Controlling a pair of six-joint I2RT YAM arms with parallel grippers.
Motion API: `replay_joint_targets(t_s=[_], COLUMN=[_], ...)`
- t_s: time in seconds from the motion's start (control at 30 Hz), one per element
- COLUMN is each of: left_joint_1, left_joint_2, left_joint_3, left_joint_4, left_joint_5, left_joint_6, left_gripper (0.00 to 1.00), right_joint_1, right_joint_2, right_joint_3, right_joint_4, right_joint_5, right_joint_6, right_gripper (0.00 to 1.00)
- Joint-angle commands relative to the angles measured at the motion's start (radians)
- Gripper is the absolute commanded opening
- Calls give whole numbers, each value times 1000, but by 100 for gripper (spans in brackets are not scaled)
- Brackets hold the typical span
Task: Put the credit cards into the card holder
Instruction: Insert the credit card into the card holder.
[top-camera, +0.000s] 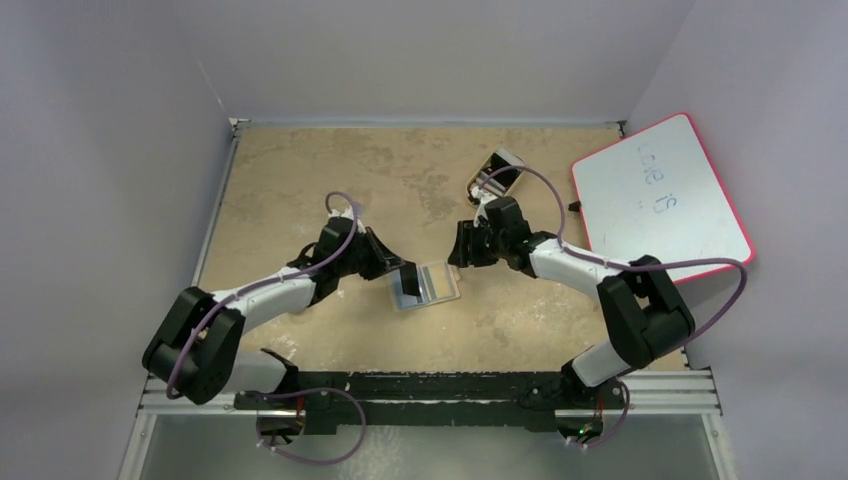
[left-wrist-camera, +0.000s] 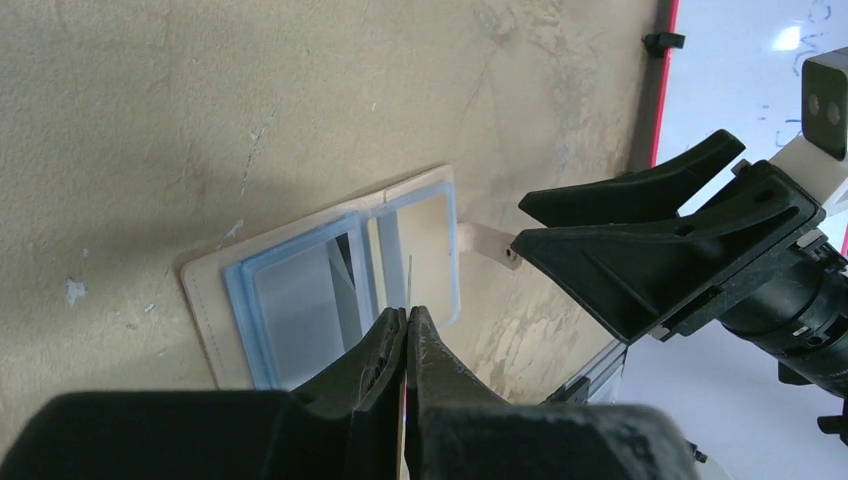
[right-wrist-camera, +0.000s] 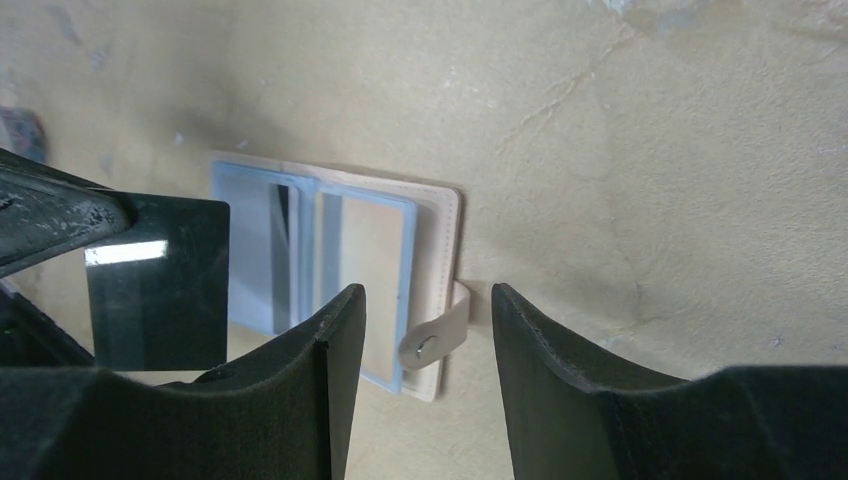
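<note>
The card holder (top-camera: 440, 284) lies spread open on the tan table, showing blue-rimmed clear sleeves (left-wrist-camera: 300, 305) and a snap tab (right-wrist-camera: 440, 335) at its right end. My left gripper (left-wrist-camera: 409, 312) is shut on a credit card, which the left wrist view shows edge-on as a thin line (left-wrist-camera: 409, 280) standing over the holder's middle. In the right wrist view the same credit card (right-wrist-camera: 155, 285) looks dark and glossy above the holder's left panel. My right gripper (right-wrist-camera: 427, 295) stands open just off the tab end, its fingers empty and either side of the tab.
A red-rimmed whiteboard (top-camera: 660, 195) rests at the table's right edge, close behind the right arm. An open tan box with cards in it lies at the back, behind the right gripper. Grey walls close off the left and far sides.
</note>
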Motion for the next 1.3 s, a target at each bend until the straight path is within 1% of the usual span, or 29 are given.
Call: replay_joint_targets(t_s=[0.0, 0.1, 0.17, 0.27, 0.33, 0.4, 0.63, 0.87, 1.03, 1.13, 1.27], left_joint_1=[-4, -4, -4, -5, -4, -4, -4, -4, -4, -5, -4], left_joint_2=[59, 90, 109, 147, 178, 212, 269, 251, 191, 148, 152], left_joint_3=[-7, -21, -33, -38, -38, -38, -32, -49, -30, -17, 1], left_joint_4=[126, 169, 200, 213, 228, 276, 304, 304, 214, 176, 175], left_joint_5=[37, 36, 40, 46, 57, 80, 102, 90, 88, 84, 92], left_joint_6=[-16, -30, -38, -27, -22, -32, -36, -23, -14, -10, -3], left_gripper=[0, 0, 0, 0, 0, 0, 0, 0, 0, 0, 0], right_joint_1=[8, 14, 22, 28, 28, 30, 35, 34, 35, 35, 36], right_joint_2=[29, 57, 75, 96, 98, 94, 80, 68, 62, 67, 74], right_joint_3=[63, 63, 61, 55, 45, 31, -37, -71, -68, -68, -69], right_joint_4=[-35, -19, -12, -8, -4, 5, 46, 67, 63, 62, 67], right_joint_5=[32, 6, 1, -2, 4, 5, 7, 34, 56, 56, 50], right_joint_6=[-75, -76, -75, -76, -68, -56, -13, 2, 0, 0, 3], right_gripper=[52, 52, 50, 42, 33, 25, 15, 10, 8, 8, 12])
